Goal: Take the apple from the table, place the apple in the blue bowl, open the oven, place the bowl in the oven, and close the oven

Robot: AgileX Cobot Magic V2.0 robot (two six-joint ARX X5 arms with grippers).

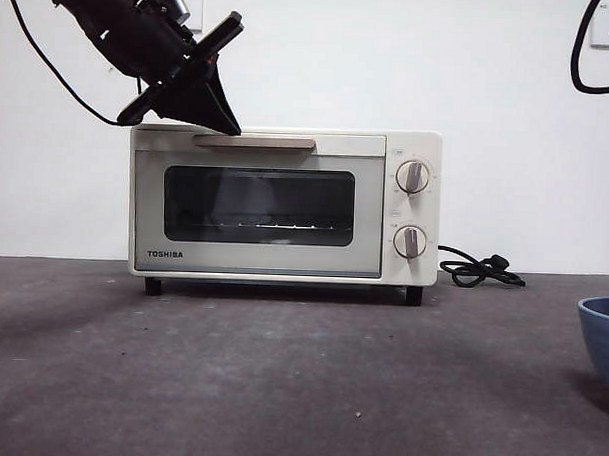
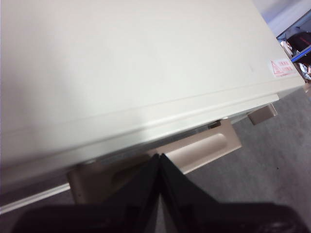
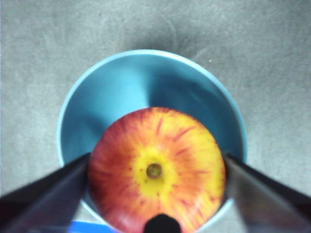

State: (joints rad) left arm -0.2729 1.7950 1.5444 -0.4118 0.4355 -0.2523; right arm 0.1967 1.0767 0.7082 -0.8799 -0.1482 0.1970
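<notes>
The left gripper [image 1: 214, 110], jaws pressed together, is at the oven [image 1: 283, 202] handle [image 1: 254, 141], upper left of the front view. The right gripper [image 3: 155, 167] grasps the apple [image 3: 156, 167] above the blue bowl [image 3: 141, 82].

The flat dark grey-brown matte table [image 1: 279, 387] carries the cream-white toaster oven [image 1: 283, 202] at its far middle (black cord [image 1: 480, 269] coiled right), and the light blue round bowl [image 1: 603, 338] near right.

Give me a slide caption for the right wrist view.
Right claw grips the apple directly above the blue bowl on the table.
</notes>
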